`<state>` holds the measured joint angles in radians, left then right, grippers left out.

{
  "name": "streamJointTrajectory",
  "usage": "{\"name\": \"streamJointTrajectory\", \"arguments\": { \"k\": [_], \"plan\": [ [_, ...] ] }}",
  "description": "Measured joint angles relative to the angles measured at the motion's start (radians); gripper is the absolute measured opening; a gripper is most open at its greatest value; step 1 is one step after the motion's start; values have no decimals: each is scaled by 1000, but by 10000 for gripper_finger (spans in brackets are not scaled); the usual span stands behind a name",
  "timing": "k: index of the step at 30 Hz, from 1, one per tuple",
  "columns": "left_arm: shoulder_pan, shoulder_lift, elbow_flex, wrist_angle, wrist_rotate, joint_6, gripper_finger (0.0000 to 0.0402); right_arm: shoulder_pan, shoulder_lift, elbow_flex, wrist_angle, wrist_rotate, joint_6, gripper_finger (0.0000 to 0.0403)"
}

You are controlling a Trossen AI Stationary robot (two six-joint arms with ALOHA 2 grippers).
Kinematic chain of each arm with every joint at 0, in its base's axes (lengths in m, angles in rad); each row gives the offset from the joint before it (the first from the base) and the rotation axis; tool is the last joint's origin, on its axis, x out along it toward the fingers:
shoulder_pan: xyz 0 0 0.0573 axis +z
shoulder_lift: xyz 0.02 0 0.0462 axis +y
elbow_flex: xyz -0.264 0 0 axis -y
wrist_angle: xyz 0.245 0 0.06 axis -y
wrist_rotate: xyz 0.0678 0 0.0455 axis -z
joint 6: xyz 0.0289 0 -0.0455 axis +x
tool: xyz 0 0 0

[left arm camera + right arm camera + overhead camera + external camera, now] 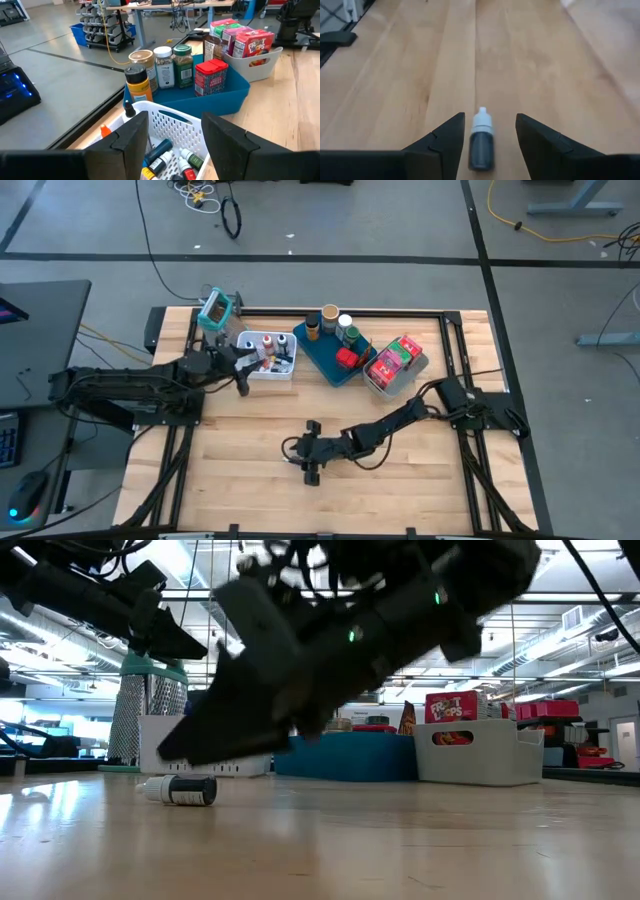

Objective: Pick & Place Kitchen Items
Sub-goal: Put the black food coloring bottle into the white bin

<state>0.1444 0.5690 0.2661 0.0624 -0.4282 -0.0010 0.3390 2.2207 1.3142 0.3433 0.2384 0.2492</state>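
Observation:
A small dark bottle (481, 145) with a white cap lies on its side on the wooden table (250, 470), also seen in the low view (182, 790). My right gripper (487, 137) is open just above it, one finger on either side and neither touching; in the high view it reaches over the table's near middle (306, 462). My left gripper (172, 145) is open over the near rim of a white mesh basket (175, 122) that holds several small bottles. It is also seen from above (245, 370).
A blue tray (330, 368) with jars and red tins stands at the back middle. Right of it is a grey bin (398, 385) with red and green packets. A metal grater with a teal top (215, 308) stands at the far left. Bare wood lies around the bottle.

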Motion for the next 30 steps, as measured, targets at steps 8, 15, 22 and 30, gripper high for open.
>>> {"name": "streamJointTrajectory", "arguments": {
  "k": [8, 15, 22, 30],
  "plan": [
    [0, 0, 0, 0, 0, 95, 194, 26, 140, 1, 195, 73, -7, 187],
    [1, 0, 0, 5, 0, 135, 194, 22, 191, 5, 220, 99, -20, 159],
    [1, 0, 0, 5, 4, 86, 194, 0, 193, 3, 225, 77, -25, 66],
    [1, 0, 0, -3, 58, -9, 194, -110, 99, -8, 195, 30, -124, 78]
  ]
}}
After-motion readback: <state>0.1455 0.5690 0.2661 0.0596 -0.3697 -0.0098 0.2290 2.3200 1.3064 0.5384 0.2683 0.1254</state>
